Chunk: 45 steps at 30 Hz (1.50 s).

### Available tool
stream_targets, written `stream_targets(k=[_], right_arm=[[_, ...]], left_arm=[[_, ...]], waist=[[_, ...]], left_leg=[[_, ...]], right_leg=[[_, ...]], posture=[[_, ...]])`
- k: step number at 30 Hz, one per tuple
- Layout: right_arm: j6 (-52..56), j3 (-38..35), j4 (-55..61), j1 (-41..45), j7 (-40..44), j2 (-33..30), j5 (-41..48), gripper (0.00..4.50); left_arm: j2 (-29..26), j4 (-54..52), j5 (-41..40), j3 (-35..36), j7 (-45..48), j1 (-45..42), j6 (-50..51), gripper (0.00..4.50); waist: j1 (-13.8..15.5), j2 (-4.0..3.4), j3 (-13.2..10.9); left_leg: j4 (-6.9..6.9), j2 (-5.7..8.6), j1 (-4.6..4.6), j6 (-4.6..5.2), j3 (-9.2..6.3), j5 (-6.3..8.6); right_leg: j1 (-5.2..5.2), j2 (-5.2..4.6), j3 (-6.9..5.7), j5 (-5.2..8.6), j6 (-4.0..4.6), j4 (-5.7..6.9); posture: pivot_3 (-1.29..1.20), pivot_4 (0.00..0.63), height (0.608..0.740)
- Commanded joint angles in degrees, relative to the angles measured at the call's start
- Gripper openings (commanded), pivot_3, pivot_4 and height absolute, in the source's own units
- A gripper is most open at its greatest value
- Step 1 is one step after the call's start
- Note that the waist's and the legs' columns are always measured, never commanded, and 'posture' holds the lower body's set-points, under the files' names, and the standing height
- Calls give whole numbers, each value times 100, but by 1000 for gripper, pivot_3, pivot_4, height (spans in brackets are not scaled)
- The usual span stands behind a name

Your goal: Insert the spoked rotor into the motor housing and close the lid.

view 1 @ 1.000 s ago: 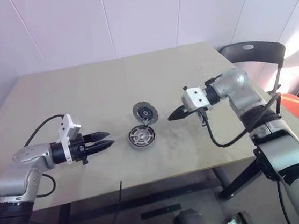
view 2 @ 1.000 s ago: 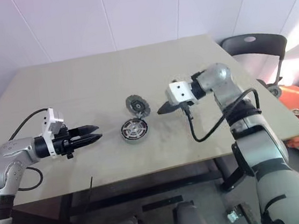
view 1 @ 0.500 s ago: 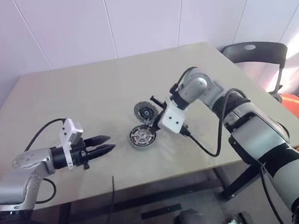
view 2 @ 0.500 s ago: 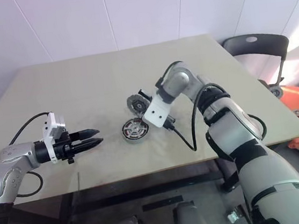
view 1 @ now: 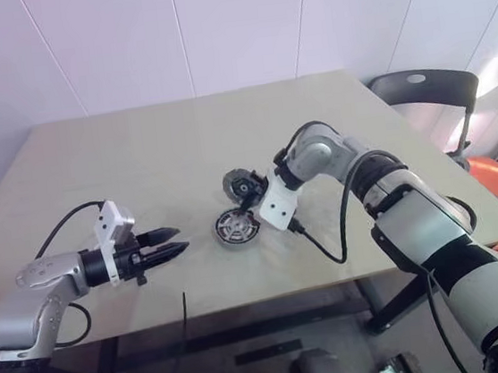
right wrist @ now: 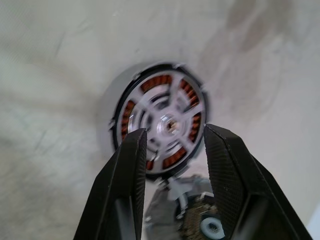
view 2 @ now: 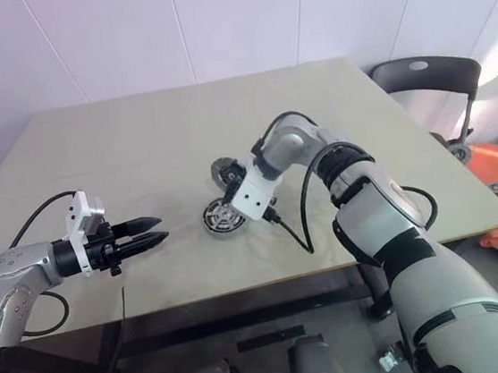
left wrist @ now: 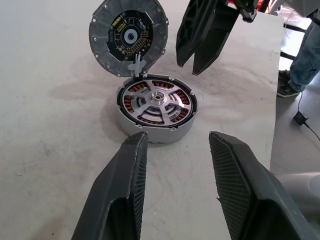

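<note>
Left wrist view gives me the clearest look: the spoked rotor (left wrist: 157, 98) sits inside the motor housing (left wrist: 150, 134) on the counter (left wrist: 45, 125), and the lid (left wrist: 128, 35) stands open, tilted up at the housing's far edge. My right gripper (left wrist: 201, 47) hovers beside the lid, fingers parted and empty. My left gripper (view 1: 170, 241) waits well apart, fingers spread, holding nothing.

No legible text, labels, brands or numbers in any view. The lid (left wrist: 128, 37) carries yellowish markings on its dark inner face; too small to read as characters.
</note>
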<state>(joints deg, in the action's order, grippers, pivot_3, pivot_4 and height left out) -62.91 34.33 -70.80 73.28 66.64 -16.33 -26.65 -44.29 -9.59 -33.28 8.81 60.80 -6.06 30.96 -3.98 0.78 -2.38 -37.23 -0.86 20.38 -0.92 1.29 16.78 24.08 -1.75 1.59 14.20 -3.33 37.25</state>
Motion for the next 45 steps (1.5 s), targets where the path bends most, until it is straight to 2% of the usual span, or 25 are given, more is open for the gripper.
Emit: stream_targets(k=[1, 6, 20, 36, 43, 45], right_arm=[[-188, 110, -84, 201, -97, -113, -222, 1897], [-495, 286, -136, 53, -129, -235, -422, 1897], [-438, 309, -193, 65, -632, 63, -559, 1897], [-281, 454, -298, 21, -1463, 106, -1064, 1897], [-391, 497, -327, 24, -1386, 82, -1103, 1897], [-417, 516, -329, 24, -1410, 68, -1140, 1497]], left_arm=[[-16, -160, -104, 171, -28, -66, -28, 2105], [23, -189, -98, 186, -59, 27, -68, 2105], [6, -307, -77, 92, -17, 24, -90, 2105], [-129, -912, 77, -433, 287, 522, -107, 2105], [-96, -753, 102, -385, 255, 397, -180, 2105], [-82, -734, 108, -377, 243, 394, -201, 2105]], waist=[[0, 0, 0], [-2, 0, 0], [2, 1, 1], [-9, 0, 0], [-13, 0, 0], [-12, 0, 0]], left_leg=[[0, 0, 0, 0, 0, 0], [-1, 2, 0, 0, 1, 0], [-7, 2, -3, -1, 1, -1], [-8, 2, -5, -1, 1, -2], [-10, 2, -8, 0, 2, -2], [-9, 2, -7, 0, 2, -2]], right_leg=[[0, 0, 0, 0, 0, 0], [-1, 1, 1, 0, 0, 0], [-2, 6, 1, 0, -1, 9], [-4, 10, 3, 0, 1, 12], [-6, 19, 3, 1, 0, 12], [-6, 20, 3, 1, 0, 12]], posture=[[0, 0, 740], [0, 0, 740], [0, 0, 740], [0, 0, 740], [0, 0, 740], [0, 0, 740]])
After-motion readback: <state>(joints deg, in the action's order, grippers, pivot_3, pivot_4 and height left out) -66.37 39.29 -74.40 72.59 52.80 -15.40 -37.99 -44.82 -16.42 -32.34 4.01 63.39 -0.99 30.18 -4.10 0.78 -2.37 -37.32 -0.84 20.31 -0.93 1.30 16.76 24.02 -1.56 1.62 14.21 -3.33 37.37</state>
